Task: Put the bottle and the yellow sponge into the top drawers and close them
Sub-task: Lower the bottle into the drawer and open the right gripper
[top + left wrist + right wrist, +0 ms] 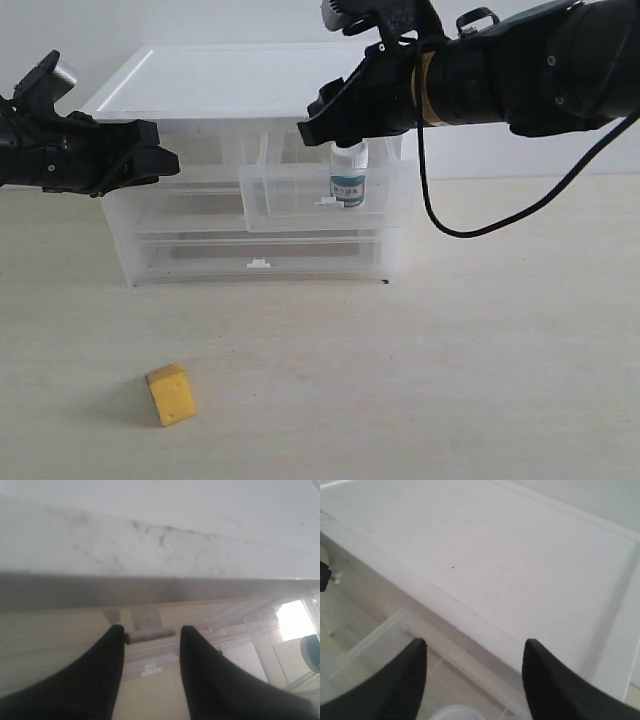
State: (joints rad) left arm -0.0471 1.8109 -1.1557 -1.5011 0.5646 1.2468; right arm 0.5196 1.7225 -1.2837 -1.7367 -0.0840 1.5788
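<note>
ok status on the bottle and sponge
Left gripper open, empty, beside cabinet. Right gripper open above bottle, upright in open top drawer. Yellow sponge on table, nothing near it.

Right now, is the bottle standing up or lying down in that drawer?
Standing up. The bottle sits cap up, label facing front, inside the pulled-out right top drawer.

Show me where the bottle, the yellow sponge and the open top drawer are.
bottle (349,181): exterior view, on its blue-teal label.
yellow sponge (171,394): exterior view, on its front face.
open top drawer (285,206): exterior view, on its clear front wall.
</note>
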